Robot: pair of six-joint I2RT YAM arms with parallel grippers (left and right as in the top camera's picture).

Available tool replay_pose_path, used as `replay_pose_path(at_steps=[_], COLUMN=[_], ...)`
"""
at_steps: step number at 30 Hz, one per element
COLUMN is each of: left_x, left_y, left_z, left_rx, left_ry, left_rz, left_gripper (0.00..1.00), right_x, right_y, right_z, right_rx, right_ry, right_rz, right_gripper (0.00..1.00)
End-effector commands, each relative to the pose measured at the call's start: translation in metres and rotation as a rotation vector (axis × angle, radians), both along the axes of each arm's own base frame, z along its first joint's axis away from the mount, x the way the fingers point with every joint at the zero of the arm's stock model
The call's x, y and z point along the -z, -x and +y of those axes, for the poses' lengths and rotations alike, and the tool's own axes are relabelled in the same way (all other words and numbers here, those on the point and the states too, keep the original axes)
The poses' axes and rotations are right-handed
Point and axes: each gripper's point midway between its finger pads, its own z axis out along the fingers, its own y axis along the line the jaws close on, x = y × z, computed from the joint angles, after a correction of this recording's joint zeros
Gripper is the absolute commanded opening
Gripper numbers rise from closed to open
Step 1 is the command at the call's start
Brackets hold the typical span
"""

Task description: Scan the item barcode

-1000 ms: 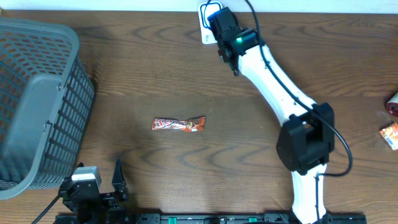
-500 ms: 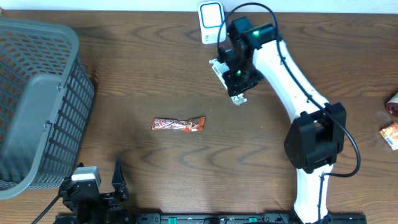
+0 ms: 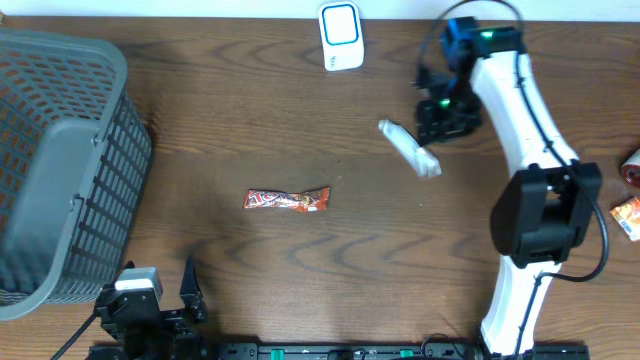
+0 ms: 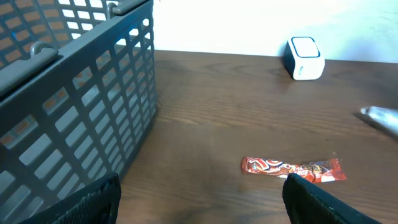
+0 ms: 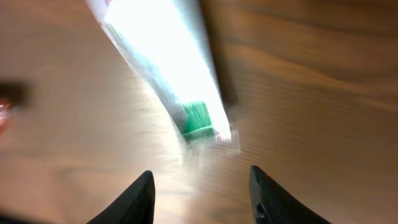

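Overhead now, and the white packet [image 3: 409, 148] lies on the wood right of centre, slanting from upper left to lower right, a little blurred. The right gripper [image 3: 436, 118] hangs just beside its upper right end. Whether they touch, I cannot tell from here.

The right wrist view settles the grip. Both dark fingers [image 5: 139, 200] stand apart at the bottom of the frame with bare table between them, nothing held. The packet sits above them, a bright smear with a green patch near its lower end, clear of the tips.

The scanner [image 3: 341, 23], white with a blue outline, stands at the top edge of the table, well up and left of the packet. A red candy bar [image 3: 288, 200] lies flat near the middle, apart from everything.

The left gripper [image 4: 202, 200] sits low at the bottom left, jaws spread wide and empty. The grey basket [image 3: 60, 170] fills the left side. Two small red items [image 3: 628, 216] sit at the far right edge.
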Motion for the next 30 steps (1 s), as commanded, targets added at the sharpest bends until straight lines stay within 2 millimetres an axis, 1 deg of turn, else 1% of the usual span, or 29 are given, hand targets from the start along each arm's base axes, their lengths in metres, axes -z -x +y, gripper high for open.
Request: replay_pose_path(at_steps=[1,3,5,6,7,8,10,11,12,13,14,15,19,21,24,26,27,30], left_x=[-0.001,-0.001,-0.001,-0.001,-0.001,-0.001,-0.001,-0.001,-0.001,-0.001,-0.001,-0.001,-0.001,-0.001,-0.001,-0.001,-0.001,-0.001], left_y=[0.001,0.001,0.001,0.001,0.001,0.001,0.001,0.001,0.001,0.001,0.001,0.001,0.001,0.001,0.001,0.001,0.001,0.001], left_z=[-0.002,-0.002,-0.002,-0.002,-0.002,-0.002,-0.002,-0.002,-0.002,-0.002,-0.002,-0.002,-0.002,-0.002,-0.002,-0.002,-0.002,-0.002], left_rx=[0.009,0.009,0.009,0.009,0.009,0.009,0.009,0.009,0.009,0.009,0.009,0.009,0.009,0.009,0.009,0.009,0.009,0.009], left_ry=[0.001,0.001,0.001,0.001,0.001,0.001,0.001,0.001,0.001,0.001,0.001,0.001,0.001,0.001,0.001,0.001,0.001,0.001], left_rz=[-0.007,-0.007,-0.007,-0.007,-0.007,-0.007,-0.007,-0.007,-0.007,-0.007,-0.007,-0.007,-0.007,-0.007,-0.007,-0.007,-0.007,-0.007], left_gripper=[0.84,0.84,0.84,0.84,0.84,0.84,0.84,0.84,0.84,0.84,0.84,0.84,0.84,0.84,0.84,0.84,0.84,0.84], right_x=[0.002,0.006,0.013,0.019,0.025,0.031,0.035,0.035,0.035,0.035,0.035,0.035,0.036,0.038,0.047,0.054,0.062,0.079], right_y=[-0.002,0.0,0.005,0.008,0.009,0.01,0.008,0.007,0.006,0.005,0.005,0.005,0.004,-0.001,-0.012,-0.015,-0.016,-0.017], right_z=[-0.071,-0.103,-0.127,-0.133,-0.133,-0.127,-0.106,-0.093,-0.083,-0.075,-0.065,-0.054,-0.003,0.017,0.044,0.059,0.067,0.073], right_rx=[0.199,0.291,0.388,0.428,0.439,0.438,0.425,0.408,0.395,0.379,0.355,0.33,0.192,0.15,0.138,0.131,0.142,0.176], right_ry=[0.239,0.303,0.315,0.291,0.241,0.177,0.04,-0.017,-0.04,-0.048,-0.048,-0.047,-0.024,0.021,0.096,0.103,0.109,0.132], right_rz=[-0.01,-0.005,0.008,0.019,0.03,0.042,0.055,0.059,0.06,0.06,0.06,0.062,0.039,0.001,-0.085,-0.118,-0.136,-0.154], right_gripper=[0.44,0.44,0.41,0.4,0.39,0.4,0.49,0.54,0.63,0.75,0.95,0.99,0.99,0.99,0.99,0.99,0.99,0.99])
